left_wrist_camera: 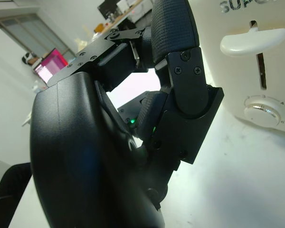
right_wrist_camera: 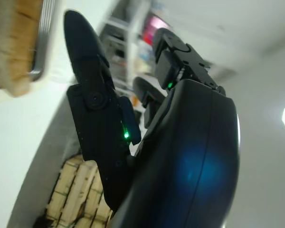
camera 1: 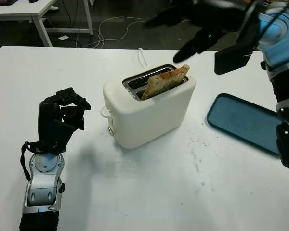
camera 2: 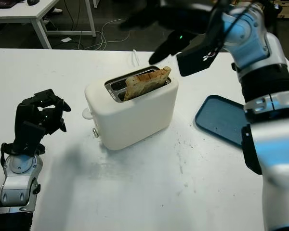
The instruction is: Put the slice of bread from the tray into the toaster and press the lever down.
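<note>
A slice of toasted bread (camera 1: 166,81) stands tilted in the slot of the white toaster (camera 1: 149,108), its top sticking out. The toaster's lever (left_wrist_camera: 251,42) sits high in its slit on the end that faces my left hand. My right hand (camera 1: 192,29) hovers open just above and behind the bread, holding nothing. The blue tray (camera 1: 248,122) lies bare at the right. My left hand (camera 1: 65,113) stays above the table left of the toaster, fingers curled, a short gap from the lever end.
A white cable (camera 1: 142,57) runs behind the toaster. Crumbs (camera 1: 195,144) dot the white table in front of the tray. Another table and floor cables (camera 1: 106,29) lie beyond the far edge.
</note>
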Available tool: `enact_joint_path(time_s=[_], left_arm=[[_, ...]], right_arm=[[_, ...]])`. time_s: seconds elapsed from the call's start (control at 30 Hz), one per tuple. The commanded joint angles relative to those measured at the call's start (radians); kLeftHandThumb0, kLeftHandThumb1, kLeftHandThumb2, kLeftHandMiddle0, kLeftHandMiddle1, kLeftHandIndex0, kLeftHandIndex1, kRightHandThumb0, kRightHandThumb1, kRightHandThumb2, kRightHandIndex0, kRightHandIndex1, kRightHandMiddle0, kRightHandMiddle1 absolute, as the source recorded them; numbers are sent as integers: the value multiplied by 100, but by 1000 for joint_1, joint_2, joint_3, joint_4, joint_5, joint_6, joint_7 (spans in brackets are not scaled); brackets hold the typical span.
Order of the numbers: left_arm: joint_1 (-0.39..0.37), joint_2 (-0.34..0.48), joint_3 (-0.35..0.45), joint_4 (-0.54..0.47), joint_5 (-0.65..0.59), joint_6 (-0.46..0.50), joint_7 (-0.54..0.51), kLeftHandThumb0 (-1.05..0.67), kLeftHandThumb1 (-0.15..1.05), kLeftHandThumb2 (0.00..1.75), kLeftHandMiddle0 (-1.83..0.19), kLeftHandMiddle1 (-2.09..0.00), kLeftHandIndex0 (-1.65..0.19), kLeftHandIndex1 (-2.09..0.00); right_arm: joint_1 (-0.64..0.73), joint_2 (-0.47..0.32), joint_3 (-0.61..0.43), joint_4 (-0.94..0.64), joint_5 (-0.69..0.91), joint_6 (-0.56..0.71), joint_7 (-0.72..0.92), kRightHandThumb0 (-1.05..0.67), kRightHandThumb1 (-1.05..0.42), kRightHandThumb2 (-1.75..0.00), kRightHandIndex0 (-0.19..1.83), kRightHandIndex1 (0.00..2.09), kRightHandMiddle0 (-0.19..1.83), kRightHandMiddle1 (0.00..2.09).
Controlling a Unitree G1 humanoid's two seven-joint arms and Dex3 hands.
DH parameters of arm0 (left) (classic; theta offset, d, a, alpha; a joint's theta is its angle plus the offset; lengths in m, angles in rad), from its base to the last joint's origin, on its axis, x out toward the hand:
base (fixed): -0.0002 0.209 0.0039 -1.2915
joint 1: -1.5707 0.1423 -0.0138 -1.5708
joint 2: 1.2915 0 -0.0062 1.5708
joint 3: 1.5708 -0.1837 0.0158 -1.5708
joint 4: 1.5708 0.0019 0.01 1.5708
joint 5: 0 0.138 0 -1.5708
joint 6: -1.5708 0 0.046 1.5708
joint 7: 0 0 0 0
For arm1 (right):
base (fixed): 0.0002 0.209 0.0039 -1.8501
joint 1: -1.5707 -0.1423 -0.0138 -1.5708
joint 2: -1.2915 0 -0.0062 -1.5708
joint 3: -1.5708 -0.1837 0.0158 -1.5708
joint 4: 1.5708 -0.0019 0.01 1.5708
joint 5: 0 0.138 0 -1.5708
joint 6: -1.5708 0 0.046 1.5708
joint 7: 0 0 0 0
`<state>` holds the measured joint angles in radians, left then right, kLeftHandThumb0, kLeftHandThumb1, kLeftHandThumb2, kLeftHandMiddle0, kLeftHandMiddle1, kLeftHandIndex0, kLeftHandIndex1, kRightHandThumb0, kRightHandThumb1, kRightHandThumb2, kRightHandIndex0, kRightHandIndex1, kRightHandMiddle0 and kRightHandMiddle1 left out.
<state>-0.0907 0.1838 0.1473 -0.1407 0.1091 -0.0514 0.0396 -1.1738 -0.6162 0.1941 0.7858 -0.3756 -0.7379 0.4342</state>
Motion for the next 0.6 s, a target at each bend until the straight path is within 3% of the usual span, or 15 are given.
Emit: enact_joint_path(time_s=[0.0, 0.1, 0.23, 0.37, 0.57], left_arm=[[-15, 9, 0, -7, 3, 0, -1, -85, 76, 66, -140, -142, -121, -146], [-21, 11, -2, -3, 6, -6, -1, -84, 77, 65, -140, -143, -121, -146], [-31, 15, 0, 3, 4, -11, -3, -85, 78, 63, -140, -143, -122, -145], [-47, 23, -1, 12, 3, -17, -9, -85, 78, 62, -139, -144, -121, -145], [-67, 40, -3, 14, 8, -13, -17, -84, 79, 60, -137, -144, -120, -142]], right_arm=[[50, -30, -14, 10, -13, -36, -47, -54, -85, 0, 58, 85, 79, 16], [129, -45, -33, 19, 17, -76, -87, -52, -81, 0, 76, 64, 91, 9], [288, -28, -98, -49, 56, -102, -193, -48, -82, 0, 83, 48, 93, 4], [475, 41, -170, -126, 135, -129, -292, -43, -81, -1, 84, 47, 91, 2], [719, 182, -249, -226, 261, -93, -378, -34, -87, -1, 77, 65, 94, 2]])
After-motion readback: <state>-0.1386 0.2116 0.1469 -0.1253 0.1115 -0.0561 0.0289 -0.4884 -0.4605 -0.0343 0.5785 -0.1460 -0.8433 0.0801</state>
